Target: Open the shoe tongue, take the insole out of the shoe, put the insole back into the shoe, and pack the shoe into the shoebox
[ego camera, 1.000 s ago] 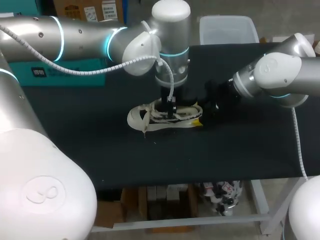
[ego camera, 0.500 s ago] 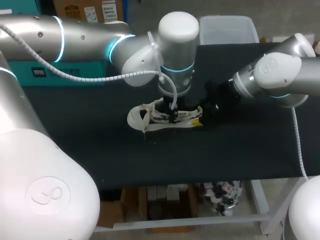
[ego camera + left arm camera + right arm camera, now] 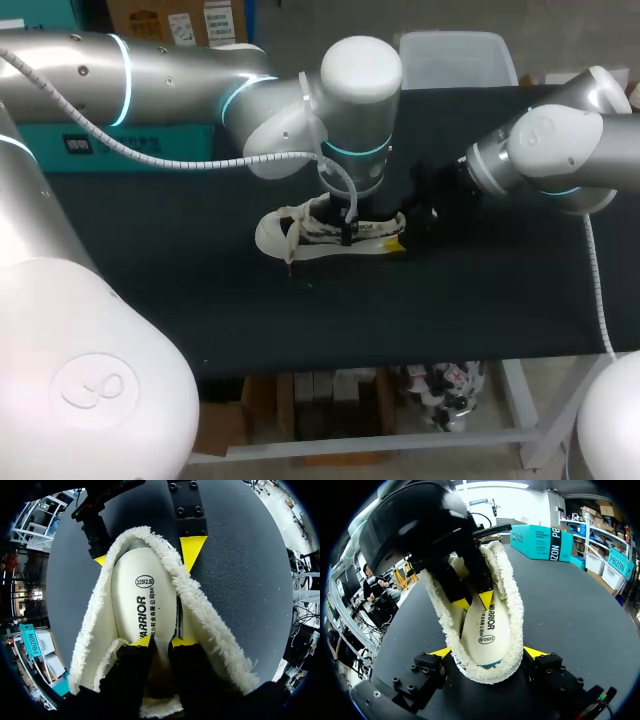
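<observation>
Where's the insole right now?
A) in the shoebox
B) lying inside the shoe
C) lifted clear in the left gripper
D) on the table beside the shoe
B: the insole lies flat inside the shoe, with the left gripper down on it and the right gripper clamping the heel from both sides.

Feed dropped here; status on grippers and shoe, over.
Right gripper shut on shoe heel. Left gripper down inside shoe, on insole; grip unclear. Insole not yet out. Nothing blocking.
</observation>
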{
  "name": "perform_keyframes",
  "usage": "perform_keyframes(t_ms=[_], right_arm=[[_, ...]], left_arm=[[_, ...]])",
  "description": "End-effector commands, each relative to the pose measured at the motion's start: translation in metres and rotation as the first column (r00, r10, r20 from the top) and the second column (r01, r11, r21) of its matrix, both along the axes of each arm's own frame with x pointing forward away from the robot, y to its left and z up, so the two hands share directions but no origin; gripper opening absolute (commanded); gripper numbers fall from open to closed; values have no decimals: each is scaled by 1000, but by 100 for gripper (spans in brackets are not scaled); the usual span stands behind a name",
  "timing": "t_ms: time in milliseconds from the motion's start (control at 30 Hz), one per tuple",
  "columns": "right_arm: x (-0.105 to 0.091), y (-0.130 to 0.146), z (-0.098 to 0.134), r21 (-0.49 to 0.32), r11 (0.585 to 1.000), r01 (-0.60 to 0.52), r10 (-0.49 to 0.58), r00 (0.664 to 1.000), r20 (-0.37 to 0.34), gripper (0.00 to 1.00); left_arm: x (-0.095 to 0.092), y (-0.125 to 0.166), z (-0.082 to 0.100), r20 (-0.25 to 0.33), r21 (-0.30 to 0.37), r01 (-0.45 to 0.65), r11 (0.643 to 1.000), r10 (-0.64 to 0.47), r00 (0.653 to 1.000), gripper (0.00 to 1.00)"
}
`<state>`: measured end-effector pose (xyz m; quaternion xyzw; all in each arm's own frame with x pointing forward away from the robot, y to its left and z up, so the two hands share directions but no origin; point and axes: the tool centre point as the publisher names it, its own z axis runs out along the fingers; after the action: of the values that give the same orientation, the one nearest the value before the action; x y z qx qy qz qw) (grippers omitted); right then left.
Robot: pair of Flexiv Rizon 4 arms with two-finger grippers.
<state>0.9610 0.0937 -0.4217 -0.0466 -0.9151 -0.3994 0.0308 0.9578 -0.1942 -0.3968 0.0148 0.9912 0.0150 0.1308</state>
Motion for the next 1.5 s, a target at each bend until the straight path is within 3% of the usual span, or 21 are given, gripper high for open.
perform_keyframes(t_ms=[33, 267, 333, 400, 633, 833, 1233, 1500], right_arm=[[-1, 1, 1, 2, 1000, -3, 3, 1000, -1, 0], [-1, 1, 1, 2, 1000, -3, 3, 1000, -1, 0], [-1, 1, 1, 2, 1000, -3, 3, 1000, -1, 0], [-1, 1, 1, 2, 1000, -3, 3, 1000, -1, 0], [-1, 1, 1, 2, 1000, -3, 3, 1000, -1, 0], [-1, 1, 1, 2, 1000, -3, 3, 1000, -1, 0], [-1, 1, 1, 2, 1000, -3, 3, 1000, -1, 0], [-1, 1, 1, 2, 1000, -3, 3, 1000, -1, 0]], left_arm=[[28, -6, -59, 11, 6, -12, 1000, 12, 1000, 24], [42, -7, -57, 36, -3, -29, 1000, 29, 999, 19], [44, -7, -57, 37, -6, -34, 999, 34, 999, 13], [47, -6, -56, 38, -11, -38, 999, 39, 999, 0], [49, -1, -41, 37, -48, -37, 998, 39, 999, 0], [46, -1, -20, 34, -87, -19, 996, 22, 999, 0], [37, -5, 45, 48, -201, 17, 980, -8, 999, 0], [33, -12, 66, -25, -279, 61, 958, -71, 997, 0]])
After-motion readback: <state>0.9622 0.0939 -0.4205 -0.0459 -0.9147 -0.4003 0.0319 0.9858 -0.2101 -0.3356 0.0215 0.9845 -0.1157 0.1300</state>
